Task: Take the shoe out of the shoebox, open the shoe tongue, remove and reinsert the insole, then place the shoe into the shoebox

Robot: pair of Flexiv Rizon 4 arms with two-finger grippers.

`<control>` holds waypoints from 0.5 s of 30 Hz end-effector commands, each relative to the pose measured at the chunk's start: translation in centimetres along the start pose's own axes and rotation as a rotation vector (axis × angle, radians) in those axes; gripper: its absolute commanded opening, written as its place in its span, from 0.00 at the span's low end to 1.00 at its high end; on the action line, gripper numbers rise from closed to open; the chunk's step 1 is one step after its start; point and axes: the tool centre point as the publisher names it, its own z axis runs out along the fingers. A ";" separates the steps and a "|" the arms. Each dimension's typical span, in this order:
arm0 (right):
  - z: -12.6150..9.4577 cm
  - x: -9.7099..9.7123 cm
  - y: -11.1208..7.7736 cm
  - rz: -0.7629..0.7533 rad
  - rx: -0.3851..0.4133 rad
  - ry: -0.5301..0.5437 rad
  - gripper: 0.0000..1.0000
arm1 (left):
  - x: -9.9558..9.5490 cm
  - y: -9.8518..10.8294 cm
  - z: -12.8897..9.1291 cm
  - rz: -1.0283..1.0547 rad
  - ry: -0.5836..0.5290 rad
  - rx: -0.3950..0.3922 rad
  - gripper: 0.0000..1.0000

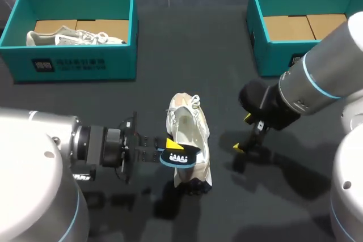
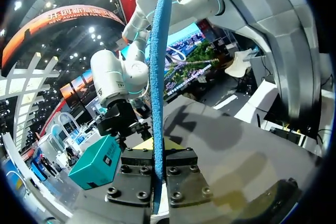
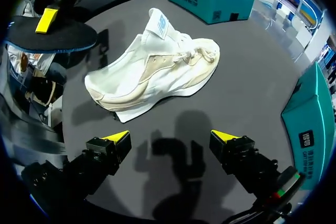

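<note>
- Shoebox [image 1: 74, 63], upper left, holds a second shoe [image 1: 74, 38]; the empty shoebox [image 1: 272, 55] sits upper right.
- Shoe [image 1: 190, 134] rests on the table [image 1: 187, 55] at centre, well apart from both boxes, with nothing gripping it.
- Insole [image 1: 180, 157] hangs over its heel, pinched at its near end by the left gripper [image 1: 168, 147].
- Right gripper [image 1: 243, 133], right of centre, is spread wide and empty.
- Risk: pushing the floppy insole in could shove or tip the unheld shoe, or fold the insole at the collar.
</note>
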 end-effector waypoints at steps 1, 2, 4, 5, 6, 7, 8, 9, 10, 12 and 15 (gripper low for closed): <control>1.9 -0.2 0.3 -0.031 0.008 -0.003 1.00 | 0.4 1.3 1.6 0.002 -0.018 -0.005 0.00; 2.1 -0.2 0.2 -0.041 0.010 -0.001 1.00 | 0.5 1.5 1.8 0.000 -0.023 -0.008 0.00; 2.4 -0.2 0.1 -0.050 0.011 0.002 1.00 | 0.7 1.8 2.0 0.003 -0.031 -0.016 0.00; 2.5 -0.1 0.0 -0.055 0.013 0.002 1.00 | 0.8 1.9 2.0 0.003 -0.033 -0.016 0.00; 2.5 0.0 0.0 -0.060 0.018 0.003 1.00 | 0.9 1.8 2.1 0.004 -0.037 -0.015 0.00; 2.6 0.1 -0.1 -0.061 0.019 0.003 1.00 | 1.0 1.8 2.1 0.012 -0.044 -0.016 0.00; 2.6 0.3 -0.3 -0.066 0.019 0.004 1.00 | 1.1 1.8 2.1 0.011 -0.044 -0.015 0.00; 2.6 0.4 -0.4 -0.068 0.019 0.004 1.00 | 1.2 1.7 2.1 0.011 -0.046 -0.013 0.00; 2.6 0.7 -0.4 -0.070 0.020 0.004 1.00 | 1.2 1.6 2.2 0.012 -0.046 -0.013 0.00; 2.5 1.2 -0.3 -0.083 0.027 0.004 1.00 | 1.3 1.5 2.2 0.020 -0.047 -0.011 0.00; 2.2 1.8 0.0 -0.093 0.028 0.002 1.00 | 1.2 1.4 2.3 0.026 -0.053 -0.010 0.00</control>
